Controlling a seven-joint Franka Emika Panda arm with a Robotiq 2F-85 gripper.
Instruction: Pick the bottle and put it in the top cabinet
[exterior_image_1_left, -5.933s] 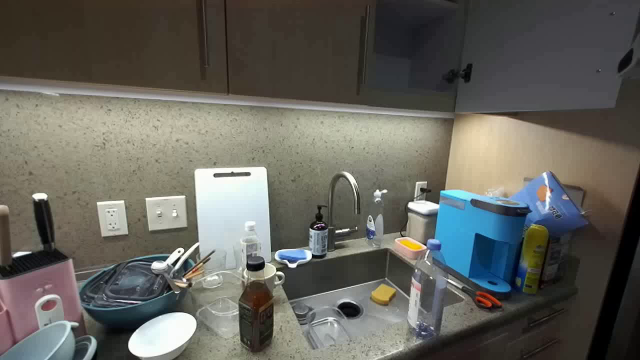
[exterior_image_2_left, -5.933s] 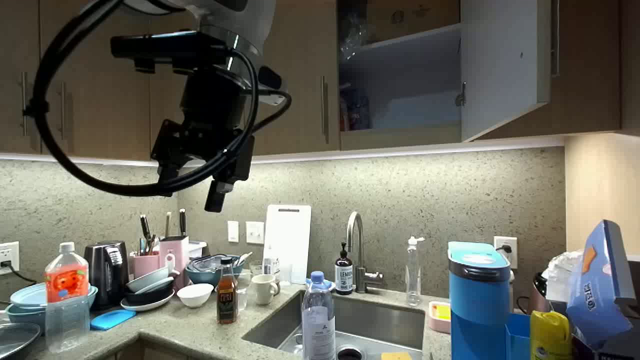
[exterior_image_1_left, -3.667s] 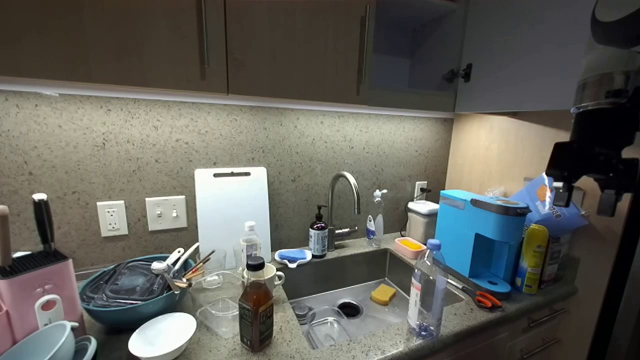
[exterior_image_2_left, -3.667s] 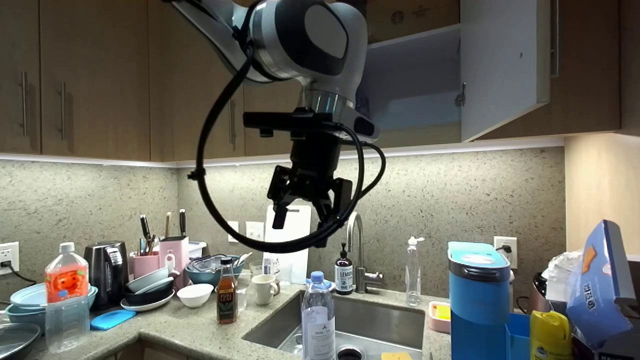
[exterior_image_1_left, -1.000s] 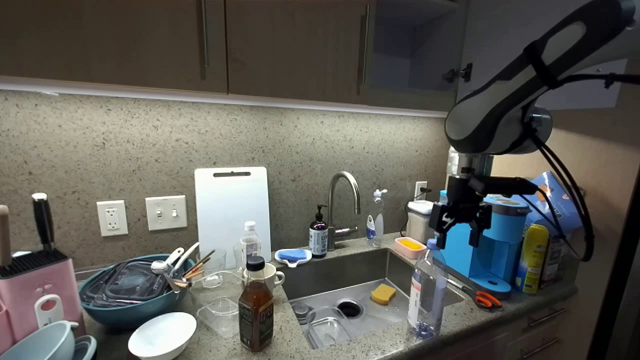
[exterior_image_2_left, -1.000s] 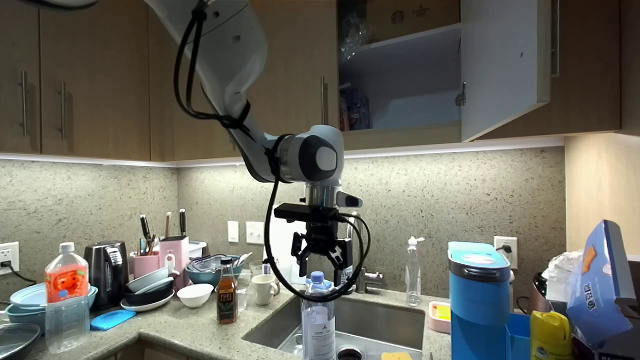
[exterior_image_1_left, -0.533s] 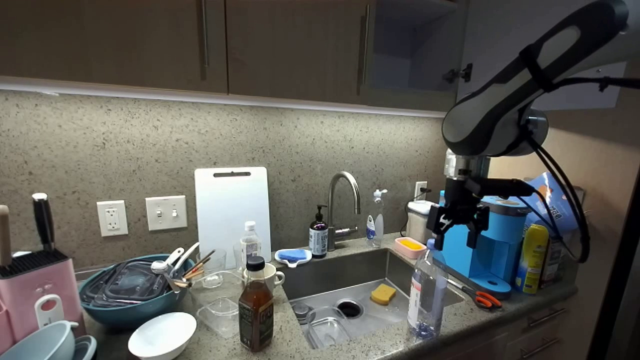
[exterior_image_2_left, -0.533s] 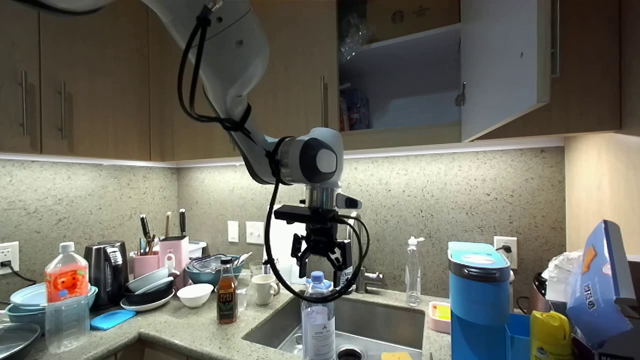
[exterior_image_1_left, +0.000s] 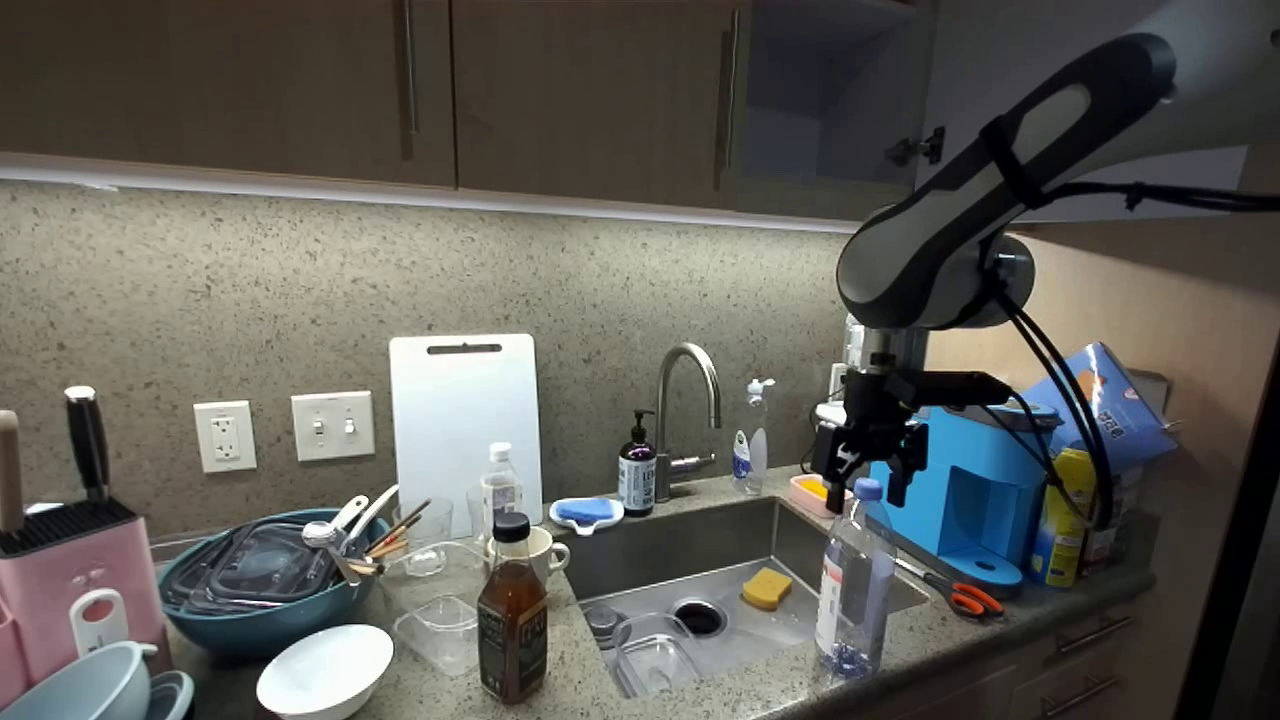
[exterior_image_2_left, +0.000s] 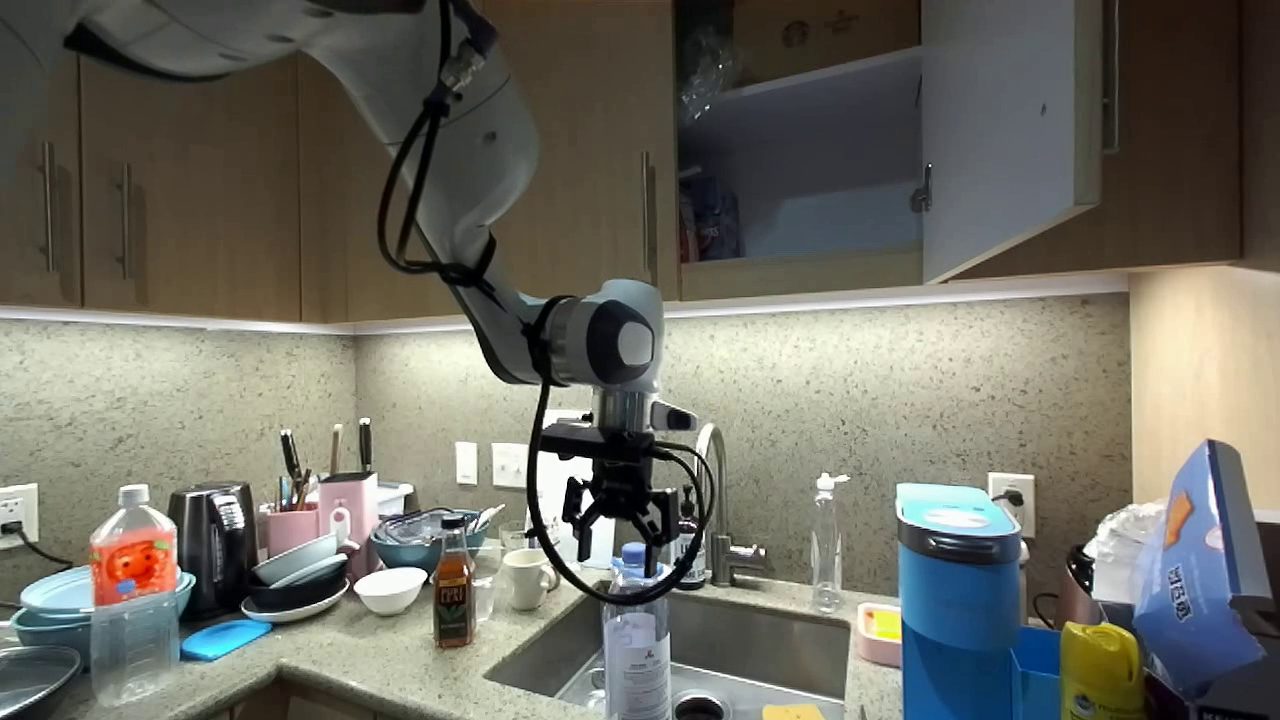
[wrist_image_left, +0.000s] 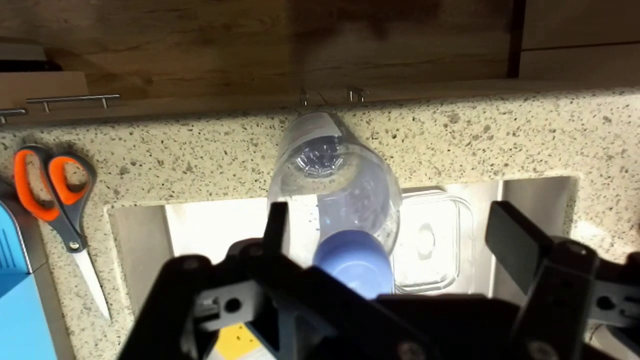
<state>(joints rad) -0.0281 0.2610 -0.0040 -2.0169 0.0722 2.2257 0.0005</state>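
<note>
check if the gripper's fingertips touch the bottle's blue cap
Apart. The wrist view shows the blue cap between the spread fingertips, with a gap on each side.

The bottle cap (wrist_image_left: 354, 260) is blue, the counter (wrist_image_left: 475, 137) speckled.

In an exterior view, the gripper (exterior_image_1_left: 867, 493) hangs with its fingers (exterior_image_1_left: 835, 496) spread, and the blue cap (exterior_image_1_left: 868, 489) of a clear bottle (exterior_image_1_left: 857, 595) shows between them; contact cannot be judged. The bottle stands upright on the counter (exterior_image_1_left: 575, 650), just beside the sink (exterior_image_1_left: 680, 552), where a yellow sponge (exterior_image_1_left: 767, 589) and a clear container (exterior_image_1_left: 655, 655) lie. Orange-handled scissors (exterior_image_1_left: 962, 596) rest near a blue machine (exterior_image_1_left: 922, 520). Overhead, the top cabinet (exterior_image_1_left: 870, 100) stands open, the arm (exterior_image_1_left: 960, 230) partly covering its pale grey door (exterior_image_1_left: 990, 70).
</note>
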